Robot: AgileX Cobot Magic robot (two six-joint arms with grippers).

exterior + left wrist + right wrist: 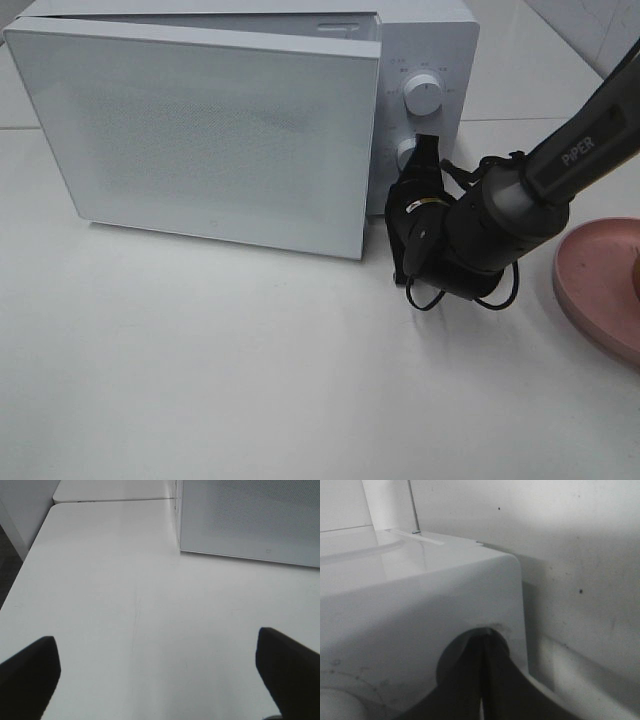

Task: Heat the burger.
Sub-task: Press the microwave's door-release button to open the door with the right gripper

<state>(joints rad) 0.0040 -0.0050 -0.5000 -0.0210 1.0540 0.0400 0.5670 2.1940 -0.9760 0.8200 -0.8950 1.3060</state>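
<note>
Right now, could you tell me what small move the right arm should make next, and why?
Probably draw the right gripper back from the lower knob: its jaws are shut there, and the microwave door already stands ajar, needing a wider swing.

The microwave (440, 40) has a smooth white shell with a soft satin sheen, either painted metal or plastic; its top looks glossier in the right wrist view. Its door (200, 140) is a pale frosted panel with a fine dotted mesh. The knob (423, 97) is smooth white plastic. The tabletop (250, 390) is white, smooth and faintly scuffed. The plate (600, 285) is matt pink. The arm (585, 150) has a dark matt plastic casing and a thin, black, rubbery cable (425, 307).
</note>
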